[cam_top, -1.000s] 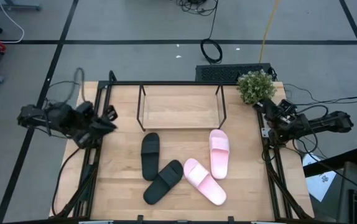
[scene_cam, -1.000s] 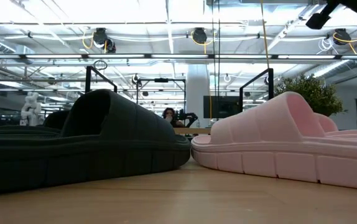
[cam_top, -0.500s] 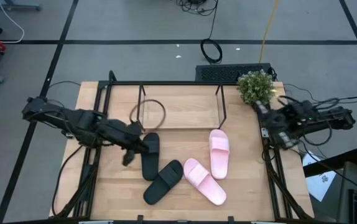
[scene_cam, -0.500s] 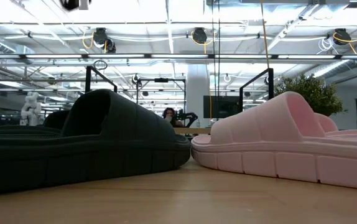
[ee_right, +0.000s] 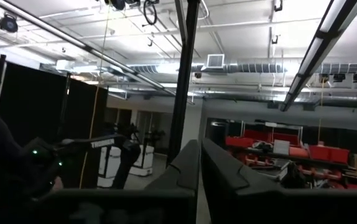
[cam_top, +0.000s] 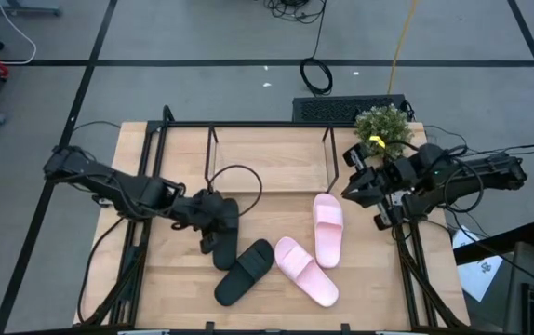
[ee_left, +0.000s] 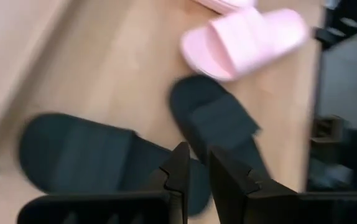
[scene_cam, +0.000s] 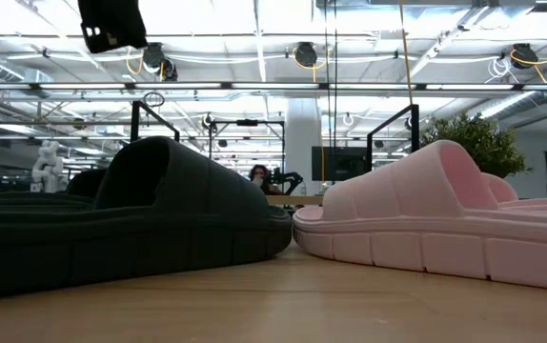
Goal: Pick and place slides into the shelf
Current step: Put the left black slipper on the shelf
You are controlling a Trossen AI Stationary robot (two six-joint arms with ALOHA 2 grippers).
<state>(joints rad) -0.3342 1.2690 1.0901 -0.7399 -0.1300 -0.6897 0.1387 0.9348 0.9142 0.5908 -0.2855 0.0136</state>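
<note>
Four slides lie sole-down on the table: one black slide point(cam_top: 226, 238) with a second black slide point(cam_top: 245, 272) near it, and two pink slides point(cam_top: 327, 228) point(cam_top: 306, 271). The shelf point(cam_top: 272, 164), black rods on a wood base, stands at the far edge with nothing in it. My left gripper point(cam_top: 209, 216) point(ee_left: 198, 169) hangs above the first black slide point(ee_left: 79, 155), its fingers a narrow gap apart, touching nothing. It also shows high up in the low view point(scene_cam: 111, 24). My right gripper point(cam_top: 358, 183) point(ee_right: 199, 158) is shut and hovers right of the pink slides.
A potted plant point(cam_top: 383, 128) stands at the table's far right corner. A black frame point(cam_top: 152, 158) edges the table. A cable loop point(cam_top: 239, 181) trails from the left arm in front of the shelf. Bare wood lies at the near left point(cam_top: 174, 288).
My left arm has swung from the table's left edge out over the table, toward the black slides, and now hangs above the farther one. My right gripper has moved from the right edge leftward, toward the pink slides. The slides have not moved.
</note>
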